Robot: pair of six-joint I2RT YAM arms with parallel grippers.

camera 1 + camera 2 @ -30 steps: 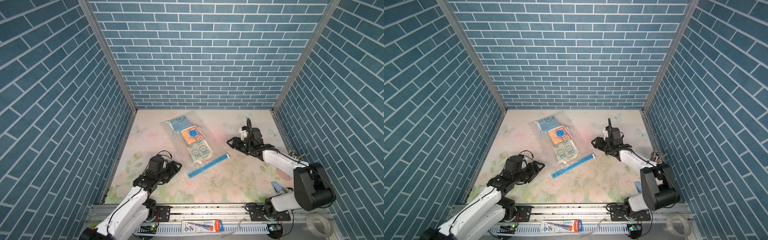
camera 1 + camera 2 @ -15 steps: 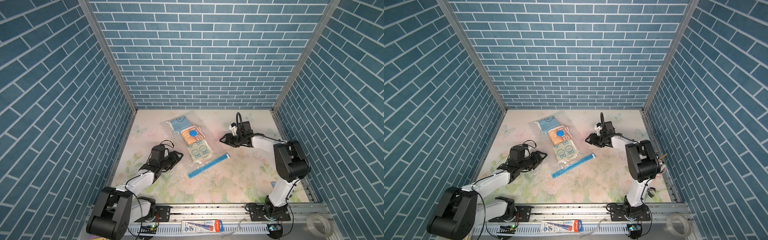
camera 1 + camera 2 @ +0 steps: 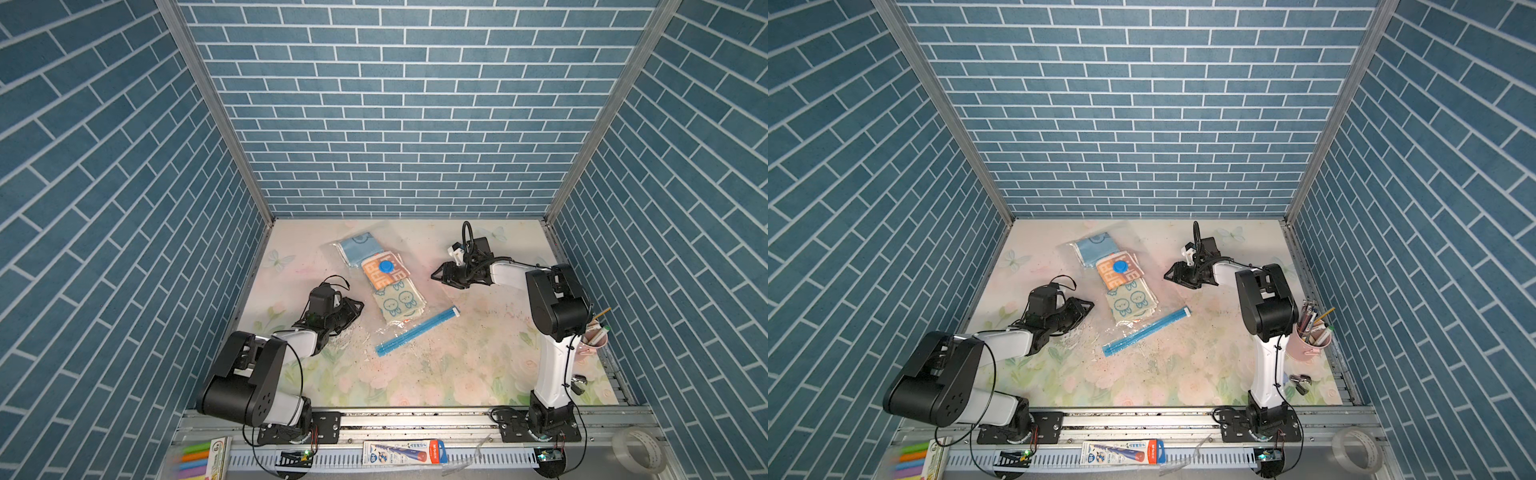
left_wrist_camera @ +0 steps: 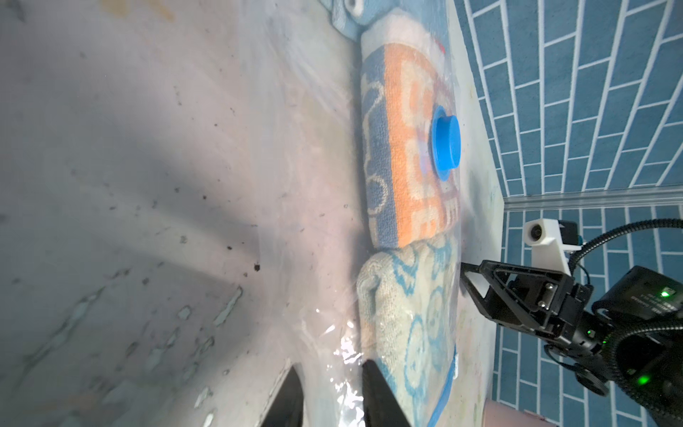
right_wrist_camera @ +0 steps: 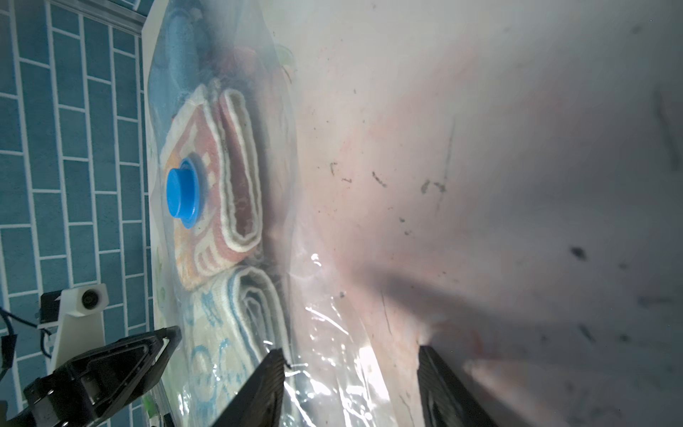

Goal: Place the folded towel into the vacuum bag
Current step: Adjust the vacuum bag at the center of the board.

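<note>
Bag [image 3: 390, 331] lay flat on the table [image 3: 457, 365], mid-frame in both top views. Its long axis ran from upper left down to the zip strip [image 3: 417, 330] at the lower end.

Left gripper [image 3: 358, 309] sat just left of the bag's lower half, tips at the crinkled film edge. In the left wrist view the jaws stood a narrow gap apart with loose film between them. No visible pinch, so released, nothing held.

Right gripper [image 3: 435, 276] sat just right of the bag, level with the cap [image 3: 386, 266], tips pointing at it. In the right wrist view the jaws were spread wide, with the bag's clear margin between them. One finger was beside the cream towel [image 5: 221, 332], the other over bare table. Holding nothing.

Bag look: clear, glossy, wrinkled near the zip end. The strip was blue and lay diagonally. The cap was round and blue, sitting over the orange towel [image 3: 376, 279].

Three folded towels were inside in a row, touching:
- blue towel [image 3: 359, 249] at the upper end
- orange towel in the middle
- cream towel with blue bunny faces nearest the strip

Couldn't tell whether the strip was sealed.
</note>
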